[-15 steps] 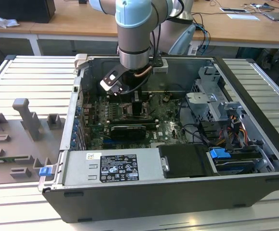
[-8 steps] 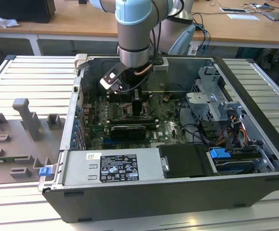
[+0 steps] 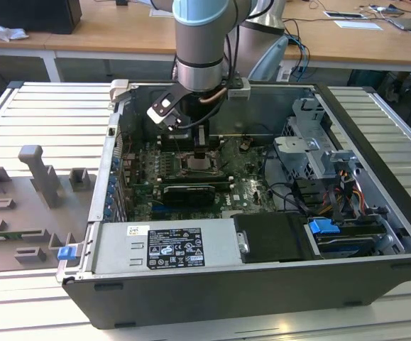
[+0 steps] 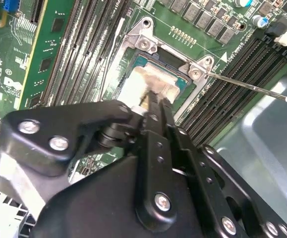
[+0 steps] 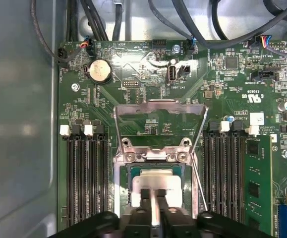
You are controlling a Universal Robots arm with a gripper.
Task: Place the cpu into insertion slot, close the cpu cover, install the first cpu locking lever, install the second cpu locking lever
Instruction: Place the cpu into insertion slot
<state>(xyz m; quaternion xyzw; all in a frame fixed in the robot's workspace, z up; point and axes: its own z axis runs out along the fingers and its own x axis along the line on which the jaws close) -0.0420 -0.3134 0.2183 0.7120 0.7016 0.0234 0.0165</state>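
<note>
The silver-grey cpu (image 5: 155, 182) (image 4: 145, 79) lies flat inside the insertion slot (image 5: 132, 171) (image 4: 184, 83) on the green motherboard. My gripper (image 5: 154, 193) (image 4: 149, 100) (image 3: 200, 151) hangs straight over the chip's middle, partly open with nothing between its fingertips. Whether the tips touch the chip I cannot tell. The cpu cover (image 5: 158, 106) stands swung open on its hinge, away from the slot. A thin metal locking lever (image 4: 247, 87) (image 5: 199, 181) sticks out unlatched beside the slot. In the exterior view the slot (image 3: 199, 169) sits directly under the arm, inside the open computer case.
Long black memory slots (image 5: 86, 173) (image 5: 222, 173) flank the socket on both sides. A coin battery (image 5: 99, 71) and cables lie beyond the cover. In the exterior view a black card (image 3: 187, 192), power supply (image 3: 166, 245) and drive cage (image 3: 311, 153) crowd the case; a grey fixture (image 3: 28, 206) lies outside.
</note>
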